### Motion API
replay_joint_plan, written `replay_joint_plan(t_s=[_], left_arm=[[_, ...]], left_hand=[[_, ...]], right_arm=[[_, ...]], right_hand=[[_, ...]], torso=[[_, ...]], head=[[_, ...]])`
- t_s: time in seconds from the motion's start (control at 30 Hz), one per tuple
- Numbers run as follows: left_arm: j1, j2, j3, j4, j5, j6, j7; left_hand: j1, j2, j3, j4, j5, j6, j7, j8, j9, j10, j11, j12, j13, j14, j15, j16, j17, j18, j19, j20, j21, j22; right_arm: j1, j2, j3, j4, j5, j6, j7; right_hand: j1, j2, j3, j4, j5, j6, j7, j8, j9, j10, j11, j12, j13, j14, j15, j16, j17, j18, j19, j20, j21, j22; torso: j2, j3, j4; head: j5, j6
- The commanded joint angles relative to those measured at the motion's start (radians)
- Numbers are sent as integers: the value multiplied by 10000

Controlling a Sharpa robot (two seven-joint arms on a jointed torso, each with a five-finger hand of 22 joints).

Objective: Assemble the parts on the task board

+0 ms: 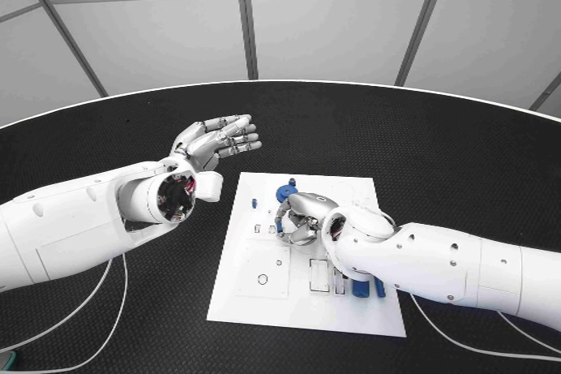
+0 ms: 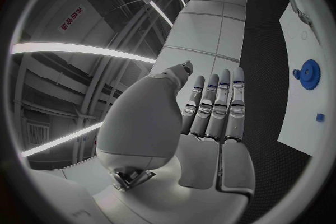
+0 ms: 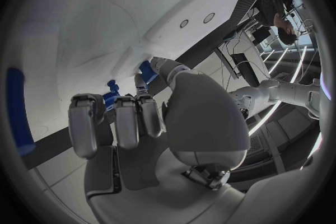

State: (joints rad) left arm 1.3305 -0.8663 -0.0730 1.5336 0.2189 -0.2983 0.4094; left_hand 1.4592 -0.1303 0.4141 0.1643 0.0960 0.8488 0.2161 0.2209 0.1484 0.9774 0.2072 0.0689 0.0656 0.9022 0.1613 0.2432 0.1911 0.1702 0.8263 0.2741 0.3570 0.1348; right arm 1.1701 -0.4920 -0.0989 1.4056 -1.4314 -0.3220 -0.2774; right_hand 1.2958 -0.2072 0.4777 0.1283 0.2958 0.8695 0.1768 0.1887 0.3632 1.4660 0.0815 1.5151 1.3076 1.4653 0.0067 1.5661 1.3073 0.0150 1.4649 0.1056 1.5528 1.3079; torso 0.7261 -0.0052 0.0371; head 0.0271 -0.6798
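Head view is showing the right hand (image 1: 306,218) working low over the middle of the white task board (image 1: 251,289), fingers curled down around a small blue part (image 3: 147,71); the right wrist view is showing that part pinched at the fingertips (image 3: 142,102), close against the board's face. A blue gear (image 1: 284,194) is sitting just above the hand in the frame, and a blue peg (image 1: 378,288) is lying toward the board's lower right. Doing this step well probably means keeping the part square to its seat and pressing gently, without sliding. The left hand (image 1: 216,141) is hovering at upper left over the black surface (image 1: 468,163), fingers spread, holding nothing.
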Motion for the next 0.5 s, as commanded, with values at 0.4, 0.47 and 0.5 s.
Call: replay_joint_plan(t_s=[0.4, 0.47, 0.5], left_arm=[[0, 10, 0, -112, -128, 144, -187], [-1, 33, 0, -201, -253, 247, -349], [-1, 46, 0, -252, -334, 307, -436]], left_hand=[[-127, -75, 133, -55, -37, -42, 455, -56, -13, -68, 0, -28, -1, 31, 44, -62, 39, 123, -67, 29, 62, -21], [-215, -97, 146, -62, -44, 19, 430, -30, -3, 12, -37, -1, 8, 306, -27, 80, 116, 139, 55, -22, 165, 15], [-258, -107, 149, -60, -46, 42, 419, -21, 1, 47, -52, 5, 10, 395, -51, 125, 145, 142, 107, -45, 211, 31]], right_arm=[[2, -493, 3, 657, 0, -991, 467], [5, -773, 8, 962, 3, -1318, 896], [11, -922, 11, 1113, 43, -1448, 1168]], right_hand=[[13, -112, -1169, 225, -1005, -741, 148, -389, -145, 338, 220, -237, 1908, 986, 202, -46, 2333, -53, 876, 199, -139, 2339], [303, 52, -1880, 403, -1053, -1127, 180, -575, -265, 270, 259, -297, 1840, 980, 230, -53, 2310, -53, 877, 238, -139, 2342], [478, 162, -2225, 557, -1106, -1152, 180, -570, -294, 268, 251, -295, 1833, 979, 225, -56, 2304, -54, 880, 248, -136, 2346]], torso=[[-37, 15, -27], [-52, 14, -39], [-80, 13, -59]], head=[[19, 12], [21, 40], [28, 52]])
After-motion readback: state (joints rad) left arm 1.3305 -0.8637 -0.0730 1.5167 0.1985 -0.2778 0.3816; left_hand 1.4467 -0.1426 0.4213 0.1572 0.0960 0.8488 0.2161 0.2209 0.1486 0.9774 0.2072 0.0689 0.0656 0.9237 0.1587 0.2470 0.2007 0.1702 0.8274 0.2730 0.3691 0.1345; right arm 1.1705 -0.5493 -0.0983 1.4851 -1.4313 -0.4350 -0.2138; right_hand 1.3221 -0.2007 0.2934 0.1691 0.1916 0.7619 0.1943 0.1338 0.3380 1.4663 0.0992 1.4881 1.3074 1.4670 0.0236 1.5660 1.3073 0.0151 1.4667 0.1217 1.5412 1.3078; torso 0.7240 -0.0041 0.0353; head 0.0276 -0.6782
